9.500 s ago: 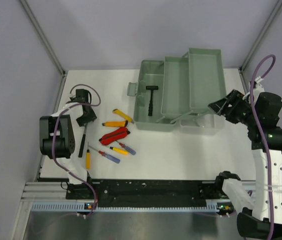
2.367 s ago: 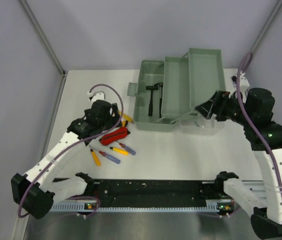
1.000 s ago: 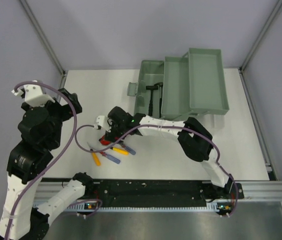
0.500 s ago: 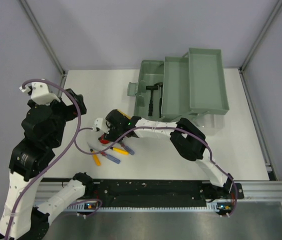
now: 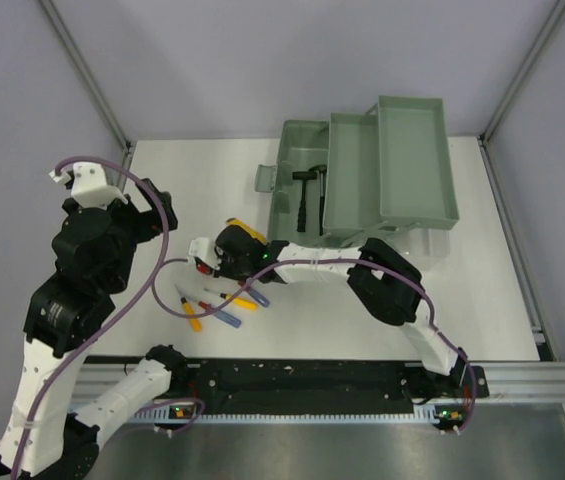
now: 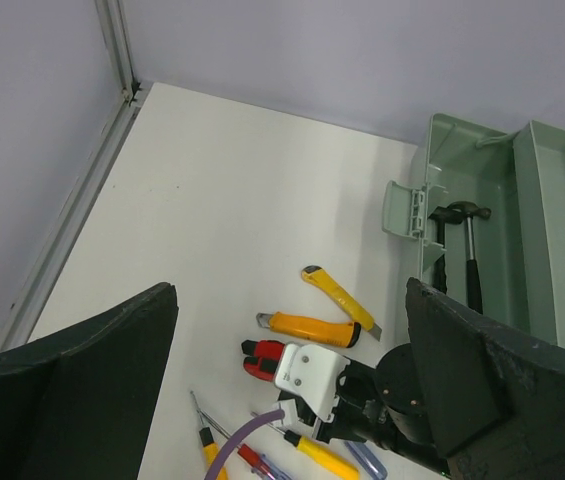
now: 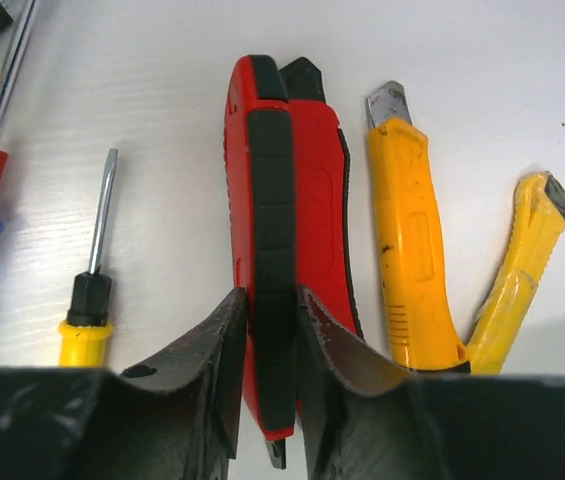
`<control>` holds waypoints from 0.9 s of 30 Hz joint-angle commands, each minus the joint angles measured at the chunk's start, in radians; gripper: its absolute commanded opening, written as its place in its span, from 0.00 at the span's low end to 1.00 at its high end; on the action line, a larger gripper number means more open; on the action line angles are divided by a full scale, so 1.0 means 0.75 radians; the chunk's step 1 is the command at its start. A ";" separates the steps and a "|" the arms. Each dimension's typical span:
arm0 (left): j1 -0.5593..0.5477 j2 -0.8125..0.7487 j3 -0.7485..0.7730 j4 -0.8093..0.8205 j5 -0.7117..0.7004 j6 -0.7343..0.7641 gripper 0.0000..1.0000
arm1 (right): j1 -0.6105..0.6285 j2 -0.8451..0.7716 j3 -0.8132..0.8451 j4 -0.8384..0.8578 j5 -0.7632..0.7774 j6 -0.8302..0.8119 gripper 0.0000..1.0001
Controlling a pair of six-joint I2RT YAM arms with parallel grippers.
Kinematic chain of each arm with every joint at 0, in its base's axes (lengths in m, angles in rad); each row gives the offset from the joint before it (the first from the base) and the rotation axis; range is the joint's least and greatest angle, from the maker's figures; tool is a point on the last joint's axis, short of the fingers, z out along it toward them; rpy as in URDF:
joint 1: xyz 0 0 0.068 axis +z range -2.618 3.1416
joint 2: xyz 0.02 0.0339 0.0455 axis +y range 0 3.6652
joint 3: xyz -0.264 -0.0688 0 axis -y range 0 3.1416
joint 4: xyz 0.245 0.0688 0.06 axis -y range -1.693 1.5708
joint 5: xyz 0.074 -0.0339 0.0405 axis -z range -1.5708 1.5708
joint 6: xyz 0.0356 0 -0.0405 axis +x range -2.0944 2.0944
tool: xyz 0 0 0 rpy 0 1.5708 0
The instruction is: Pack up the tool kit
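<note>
The grey-green toolbox (image 5: 362, 190) stands open at the back with its trays folded out, and two small hammers lie inside. On the table lie two red utility knives, two yellow knives (image 7: 412, 250) (image 7: 522, 260) and several screwdrivers (image 5: 224, 312). My right gripper (image 7: 269, 310) is down over the red knives, its pads on both sides of one of them. The red knives rest on the table. My left gripper (image 6: 290, 300) hangs high over the table's left side, wide open and empty, looking down on the tools.
The right arm (image 5: 342, 265) stretches across the table in front of the toolbox. The left arm (image 5: 82, 260) stands tall by the left wall (image 5: 72, 90). A purple cable (image 5: 167, 262) loops near the tools. The toolbox latch (image 5: 407, 245) hangs at the box's left side.
The right jaws have closed in on one of the red knives, with the wrist moving far down and across. The left arm has risen well away from the tools, its jaws opening wide.
</note>
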 commanded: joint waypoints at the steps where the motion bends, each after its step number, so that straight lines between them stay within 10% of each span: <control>1: 0.004 0.006 -0.005 0.041 0.014 0.011 0.99 | 0.009 -0.170 -0.026 0.091 0.010 0.045 0.23; 15: 0.002 -0.002 0.038 0.051 0.041 0.001 0.99 | -0.004 -0.356 -0.069 0.089 0.010 0.198 0.00; 27: 0.002 0.000 0.055 0.084 0.165 -0.015 0.99 | -0.220 -0.683 -0.053 -0.009 0.124 0.519 0.00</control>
